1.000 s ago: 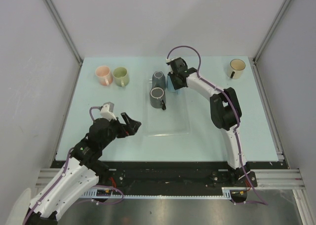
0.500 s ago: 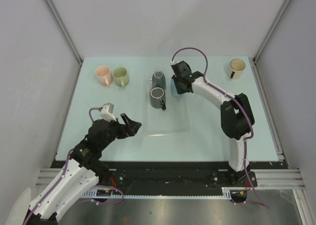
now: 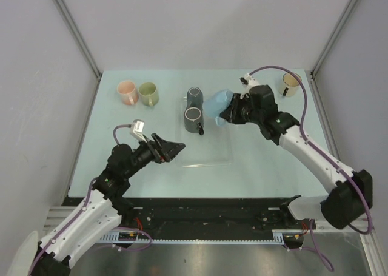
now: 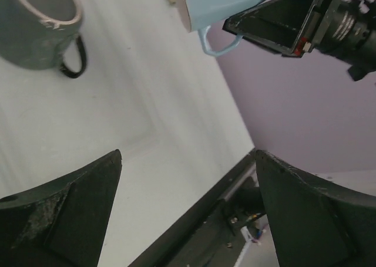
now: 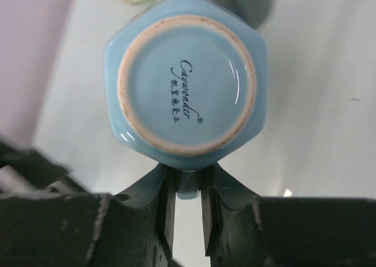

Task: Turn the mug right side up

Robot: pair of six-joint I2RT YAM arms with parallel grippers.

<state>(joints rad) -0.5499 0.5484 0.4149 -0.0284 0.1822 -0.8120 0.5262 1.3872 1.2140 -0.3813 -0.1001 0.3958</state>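
Note:
The light blue mug [image 3: 216, 104] is lifted off the table and tipped on its side, mouth toward the left. My right gripper [image 3: 230, 114] is shut on its handle. The right wrist view shows the mug's base [image 5: 186, 91] facing the camera and the handle [image 5: 188, 182] pinched between the fingers. In the left wrist view the mug [image 4: 220, 3] hangs at the top with its handle down. My left gripper [image 3: 173, 150] is open and empty, above the near left corner of the clear tray [image 3: 209, 159], apart from the mug.
Two grey mugs [image 3: 194, 119] [image 3: 194, 97] stand upside down in the tray. A pink mug [image 3: 126, 92] and a green mug [image 3: 148, 94] stand at the back left. A cream mug [image 3: 291, 84] stands at the back right.
The right gripper has lifted the blue mug from the tray, tipping it on its side. The left gripper has moved forward toward the tray.

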